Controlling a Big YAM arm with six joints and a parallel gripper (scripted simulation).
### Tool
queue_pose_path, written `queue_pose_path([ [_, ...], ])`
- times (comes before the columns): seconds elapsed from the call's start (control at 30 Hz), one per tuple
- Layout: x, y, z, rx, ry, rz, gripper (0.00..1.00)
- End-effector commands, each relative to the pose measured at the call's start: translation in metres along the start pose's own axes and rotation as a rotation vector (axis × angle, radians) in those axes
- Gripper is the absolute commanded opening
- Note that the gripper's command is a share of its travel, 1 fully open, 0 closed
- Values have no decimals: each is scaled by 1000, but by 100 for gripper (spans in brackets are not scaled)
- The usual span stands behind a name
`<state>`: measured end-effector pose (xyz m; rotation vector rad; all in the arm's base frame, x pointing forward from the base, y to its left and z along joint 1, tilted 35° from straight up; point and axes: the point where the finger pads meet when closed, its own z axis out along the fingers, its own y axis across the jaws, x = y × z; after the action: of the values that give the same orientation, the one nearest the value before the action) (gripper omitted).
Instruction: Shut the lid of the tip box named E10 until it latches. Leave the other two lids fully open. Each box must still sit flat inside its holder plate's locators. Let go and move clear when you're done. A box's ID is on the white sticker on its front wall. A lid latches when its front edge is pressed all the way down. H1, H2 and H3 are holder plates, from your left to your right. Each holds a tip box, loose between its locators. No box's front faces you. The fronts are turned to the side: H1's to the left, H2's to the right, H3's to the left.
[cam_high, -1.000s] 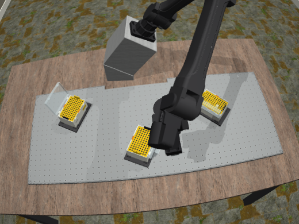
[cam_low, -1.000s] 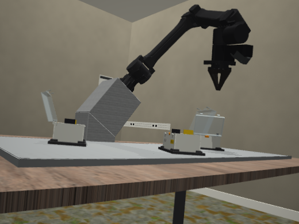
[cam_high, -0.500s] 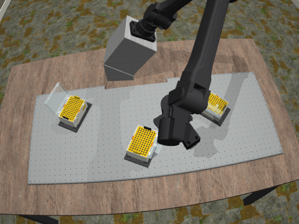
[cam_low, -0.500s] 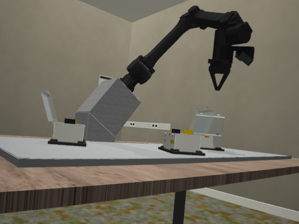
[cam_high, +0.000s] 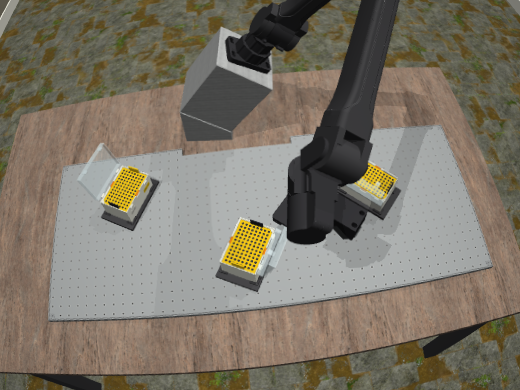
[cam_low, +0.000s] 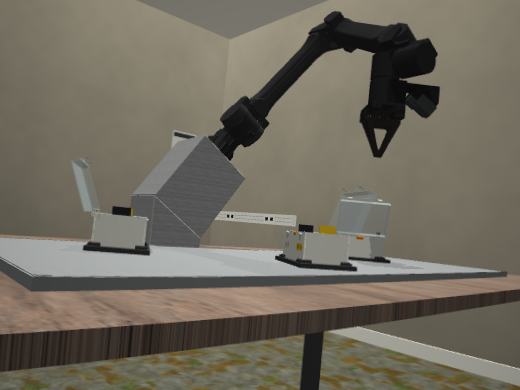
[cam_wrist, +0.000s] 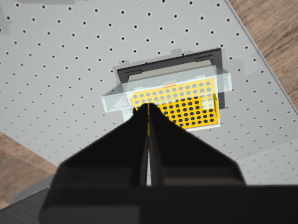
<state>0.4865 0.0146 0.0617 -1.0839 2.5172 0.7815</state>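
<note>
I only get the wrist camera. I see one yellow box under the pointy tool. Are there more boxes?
Observer: Yes, three. The top view shows a left box, a middle box and a right box. Yours seems to be the right one.
Operator: Is the tool touching it?
Observer: No. From the side, the shut tool hangs high above the boxes, holding nothing.
Operator: Is the left box's lid open?
Observer: Yes, the left lid stands up, open.
</note>
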Motion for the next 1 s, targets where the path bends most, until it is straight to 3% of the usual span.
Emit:
queue_pose_path([
  [0.0,-13,3,-4,45,-18,-206,0],
  [0.07,-13,3,-4,63,-19,-270,0],
  [0.23,-4,-11,-2,60,-20,-247,0],
  [0.27,-4,-1,14,37,-8,-257,0],
  [0.53,-4,-2,51,37,-7,-234,0],
  [0.6,-15,-8,44,56,-19,-249,0],
  [0.63,-6,-19,34,73,-29,-221,0],
  [0.7,-6,-19,34,73,-29,-221,0],
  [0.73,-18,-14,20,98,-42,-247,0],
  [0.9,-23,-8,26,87,-37,-265,0],
  [0.97,-12,-9,33,66,-24,-247,0],
])
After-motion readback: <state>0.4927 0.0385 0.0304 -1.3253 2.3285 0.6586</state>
